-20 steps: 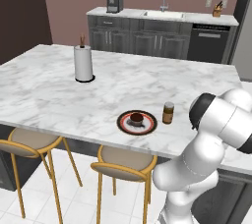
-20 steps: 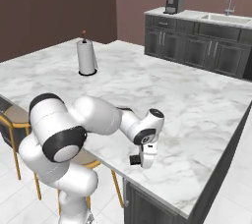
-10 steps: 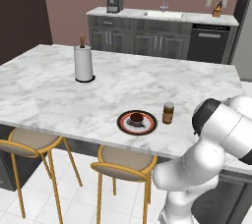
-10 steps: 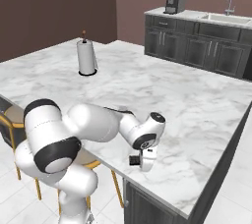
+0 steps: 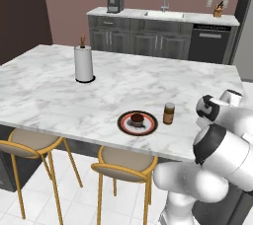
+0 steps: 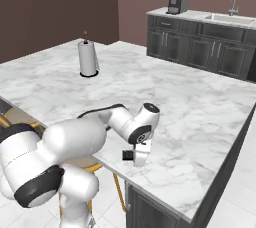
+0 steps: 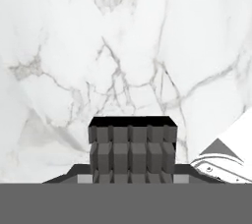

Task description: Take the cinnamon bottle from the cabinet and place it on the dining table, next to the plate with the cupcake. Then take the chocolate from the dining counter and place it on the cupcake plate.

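While the claw (image 6: 136,156) was clamped on the chocolate (image 7: 132,150) just above the marble surface (image 6: 190,107), the bar's long axis ran across the hand view, between the fingers. The jar (image 5: 169,113) stood upright just beside the plate (image 5: 137,123).

Parts hidden, cropped or too small to resolve.
In the hand view we see the chocolate (image 7: 132,153) cut off below by the grey band, which also hides most of the fingers, so the grip itself cannot be fully inspected. In the left base view the cupcake (image 5: 136,118) is too small for detail. In the right base view the arm (image 6: 85,137) hides the table edge behind it.
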